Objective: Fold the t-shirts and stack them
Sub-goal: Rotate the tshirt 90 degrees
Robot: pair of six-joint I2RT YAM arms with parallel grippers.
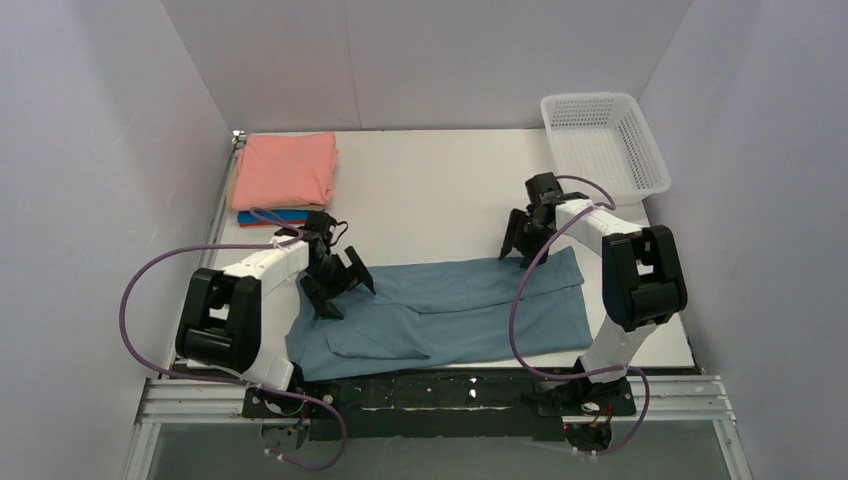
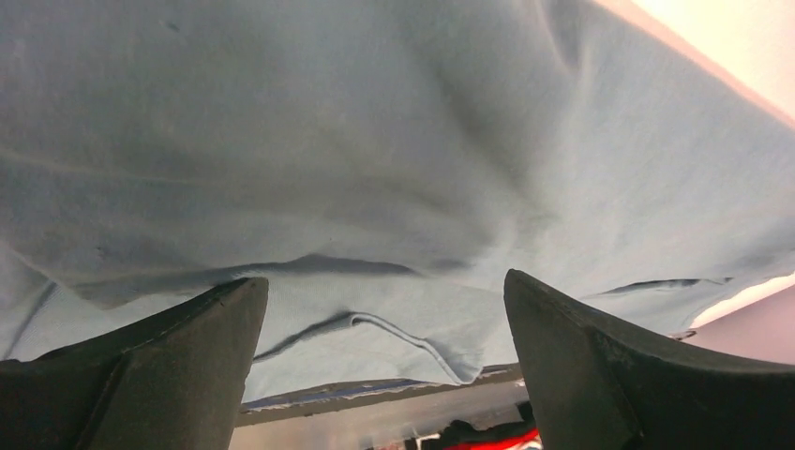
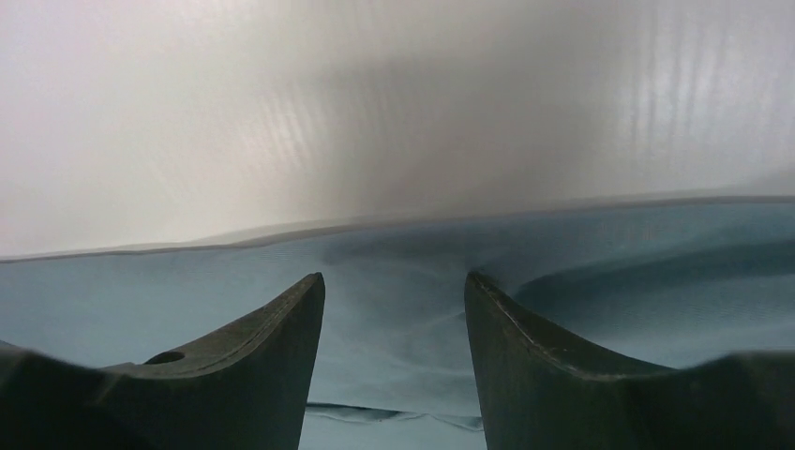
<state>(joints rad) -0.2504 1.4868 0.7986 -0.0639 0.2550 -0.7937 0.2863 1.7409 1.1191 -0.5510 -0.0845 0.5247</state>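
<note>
The dusty blue-grey t-shirt (image 1: pixel 440 310) lies partly folded along the table's front, a sleeve flap showing near its front left. My left gripper (image 1: pixel 340 288) is open just above the shirt's left end; its wrist view shows cloth (image 2: pixel 394 169) with a curled hem between the fingers. My right gripper (image 1: pixel 514 244) is open over the shirt's far right edge; cloth (image 3: pixel 394 309) fills the gap between its fingers. A salmon-pink folded shirt (image 1: pixel 285 170) tops a stack at the back left, with an orange edge (image 1: pixel 290 211) and a bright blue edge (image 1: pixel 262 217) beneath.
A white mesh basket (image 1: pixel 603 145) stands at the back right. White walls close in the table (image 1: pixel 440 190) on three sides. A black strip and metal rail (image 1: pixel 430 392) run along the front edge by the arm bases.
</note>
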